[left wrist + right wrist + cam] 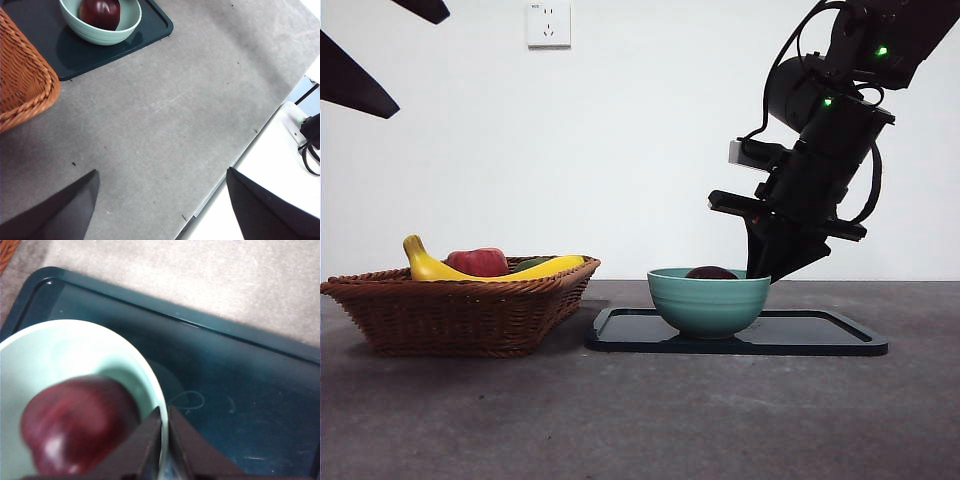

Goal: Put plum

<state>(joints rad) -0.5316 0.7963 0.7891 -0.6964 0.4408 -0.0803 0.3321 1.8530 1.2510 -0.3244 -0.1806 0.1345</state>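
Front view shows the plum (pixel 711 272) already resting in the teal bowl (pixel 708 303); right gripper (pixel 767 272), jaws closed on the bowl's rim, needs to open before withdrawing.

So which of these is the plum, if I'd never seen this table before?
Start at the dark tray beside the wicker basket, then find the teal bowl standing on it. The plum lies alone inside that bowl, next to the right gripper at the rim. It is dark maroon, nearly black and glossy, unlike the brighter red fruit and yellow banana in the basket.
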